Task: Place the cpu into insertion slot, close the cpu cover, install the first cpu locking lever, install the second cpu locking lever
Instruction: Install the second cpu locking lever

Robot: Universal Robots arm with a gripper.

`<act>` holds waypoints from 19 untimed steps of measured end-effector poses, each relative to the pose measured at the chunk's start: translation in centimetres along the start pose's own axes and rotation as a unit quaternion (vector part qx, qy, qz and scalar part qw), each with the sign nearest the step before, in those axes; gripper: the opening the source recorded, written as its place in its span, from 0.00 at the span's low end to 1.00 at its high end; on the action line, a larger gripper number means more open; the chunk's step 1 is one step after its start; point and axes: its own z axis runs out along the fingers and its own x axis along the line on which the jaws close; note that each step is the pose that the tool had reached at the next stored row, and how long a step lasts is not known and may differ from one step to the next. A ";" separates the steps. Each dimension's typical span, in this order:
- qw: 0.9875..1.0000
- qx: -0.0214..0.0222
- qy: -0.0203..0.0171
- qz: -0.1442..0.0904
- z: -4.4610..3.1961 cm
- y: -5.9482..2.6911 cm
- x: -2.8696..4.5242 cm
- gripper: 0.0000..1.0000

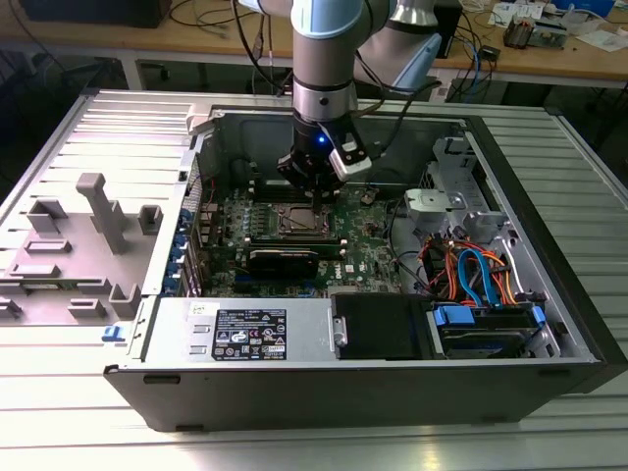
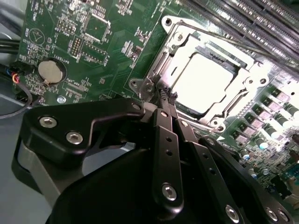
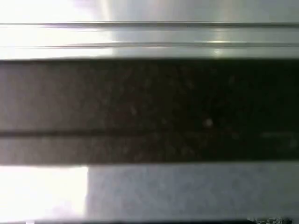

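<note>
Black linked fingers of the gripper (image 2: 164, 95) are seen closest in the second wrist view, and they are drawn together so that the tips meet at one point; no gap is seen between them. Whether something thin is pinched between the tips cannot be told. The tips are placed at the edge of the thin silver metal cpu cover (image 2: 180, 65), at the corner of its frame, touching it or just beside it.

The cover is lying flat over the small square insertion slot (image 1: 300, 220). Through its square window the small flat square cpu with the silver-grey metal top (image 2: 204, 81) is seen, seated inside the socket. The green motherboard (image 2: 100, 44) is spread around the socket, and a round silver coin battery (image 2: 50, 71) is mounted on it, well apart from the socket. Long narrow memory slots (image 2: 252, 21) are running beside the socket on its other side.

In the exterior view the grey robot arm (image 1: 324, 59) is lowered straight into the open dark computer case (image 1: 549, 294), and the gripper (image 1: 312, 188) is held just over the socket. Orange and blue cables (image 1: 471, 270) are lying toward the exterior view's right.
</note>
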 end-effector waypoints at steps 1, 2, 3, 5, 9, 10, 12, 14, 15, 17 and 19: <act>1.000 0.000 0.000 0.000 0.00 -0.17 0.00 0.11; 1.000 0.000 0.000 0.000 0.00 -0.32 0.00 0.11; 1.000 0.000 0.000 0.000 0.00 -0.49 -0.01 0.11; 1.000 0.000 0.000 0.000 0.01 -0.90 -0.01 0.11; 1.000 0.000 0.001 0.000 -0.02 -1.76 -0.02 0.11; 1.000 0.000 0.002 0.000 -0.10 -1.80 -0.03 0.11; 1.000 0.000 0.002 0.000 -0.35 -1.85 -0.03 0.11; 1.000 0.000 0.003 0.000 -0.50 -1.88 -0.04 0.11; 1.000 0.000 0.004 0.000 -0.52 -1.90 -0.05 0.11; 1.000 0.000 0.004 0.000 -0.53 -1.97 -0.05 0.11; 1.000 0.000 0.004 0.000 -0.53 -2.14 -0.05 0.11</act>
